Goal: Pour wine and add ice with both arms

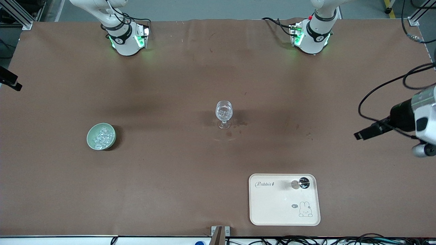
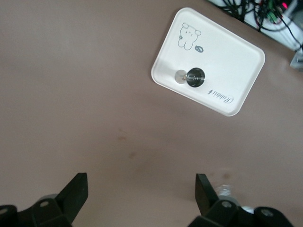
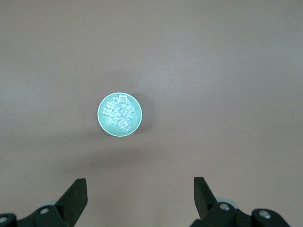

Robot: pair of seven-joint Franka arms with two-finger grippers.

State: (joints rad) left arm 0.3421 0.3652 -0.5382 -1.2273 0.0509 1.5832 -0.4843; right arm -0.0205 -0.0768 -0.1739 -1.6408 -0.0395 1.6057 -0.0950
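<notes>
Jigger (image 1: 302, 183) sits on the rabbit tray (image 1: 272, 211), ice (image 1: 102, 135) in the green bowl (image 1: 91, 141). I see left gripper (image 2: 141, 191) and right gripper (image 3: 140, 191) spread, high above. Risk: toppling the slick jigger or stemmed glass (image 1: 224, 114).

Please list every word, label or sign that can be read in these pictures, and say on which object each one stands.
"Rabbit": cursive word printed on the cream tray, beside the metal jigger.
Small dark speech bubble next to the rabbit drawing on the same tray: too small to read.
Round marks on the two arm bases: too small to read.
No other text is visible.
</notes>
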